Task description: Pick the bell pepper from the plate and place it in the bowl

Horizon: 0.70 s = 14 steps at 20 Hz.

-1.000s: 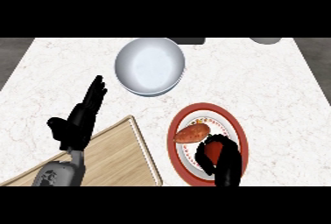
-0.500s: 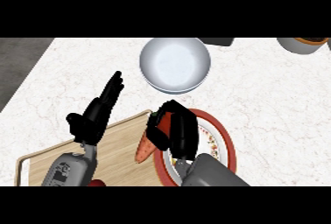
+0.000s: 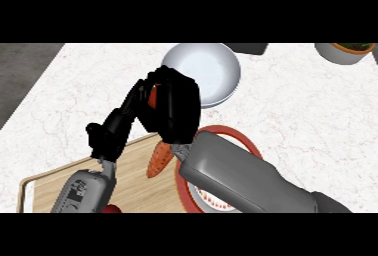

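The bell pepper is being carried in the right hand, whose fingers are curled round it; only a red-orange sliver is being shown between the black fingers. It is being held above the desk, just short of the near rim of the white bowl. A second orange-red piece is being glimpsed lower down, beside the grey right forearm, over the wooden board; whether it belongs to the pepper cannot be told. The red-rimmed plate is being largely covered by that forearm.

The left hand is being kept open, fingers straight, right beside the right hand. There lies the risk, as judged from here: the two hands are being crowded together, and a brush between them could be knocking the pepper askew. A release made too soon would be landing it on the rim or the desk, not in the bowl.

A pale marbled desk is being shown, with a dark object and a pot at the far edge.
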Each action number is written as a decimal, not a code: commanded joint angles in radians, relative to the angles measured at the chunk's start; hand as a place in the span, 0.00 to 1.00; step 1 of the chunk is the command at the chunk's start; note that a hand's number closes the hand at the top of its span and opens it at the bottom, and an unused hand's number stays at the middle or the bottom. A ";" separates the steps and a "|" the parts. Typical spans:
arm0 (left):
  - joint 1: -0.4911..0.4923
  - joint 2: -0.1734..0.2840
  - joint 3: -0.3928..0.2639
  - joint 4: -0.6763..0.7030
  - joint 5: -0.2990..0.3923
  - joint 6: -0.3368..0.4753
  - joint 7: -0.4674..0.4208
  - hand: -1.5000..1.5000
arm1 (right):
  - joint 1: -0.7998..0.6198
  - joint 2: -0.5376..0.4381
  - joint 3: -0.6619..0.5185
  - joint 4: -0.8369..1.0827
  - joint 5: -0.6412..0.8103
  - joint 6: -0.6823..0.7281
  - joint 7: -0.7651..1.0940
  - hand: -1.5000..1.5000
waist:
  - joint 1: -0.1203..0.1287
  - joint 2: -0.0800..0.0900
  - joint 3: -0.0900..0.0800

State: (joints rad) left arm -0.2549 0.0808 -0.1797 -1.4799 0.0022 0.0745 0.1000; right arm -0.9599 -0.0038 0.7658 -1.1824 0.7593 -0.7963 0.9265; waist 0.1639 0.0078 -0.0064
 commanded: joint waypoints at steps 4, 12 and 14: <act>-0.021 -0.010 -0.004 0.033 -0.012 0.006 0.001 0.50 | -0.327 0.004 -0.044 0.178 0.016 0.060 0.260 1.00 | -0.004 0.002 -0.002; 0.006 -0.015 -0.009 0.030 -0.023 0.016 -0.024 0.50 | -0.573 0.004 -0.094 0.371 -0.029 0.098 0.386 1.00 | -0.003 0.003 -0.002; -0.029 -0.023 -0.003 0.026 -0.016 0.017 -0.005 0.50 | -0.622 0.003 -0.119 0.442 -0.050 0.124 0.380 1.00 | -0.012 0.008 -0.002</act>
State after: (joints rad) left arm -0.2759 0.0610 -0.1838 -1.4549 -0.0139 0.0908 0.0953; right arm -1.4692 -0.0066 0.6731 -0.8339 0.7284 -0.6919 1.1329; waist 0.1576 0.0131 -0.0083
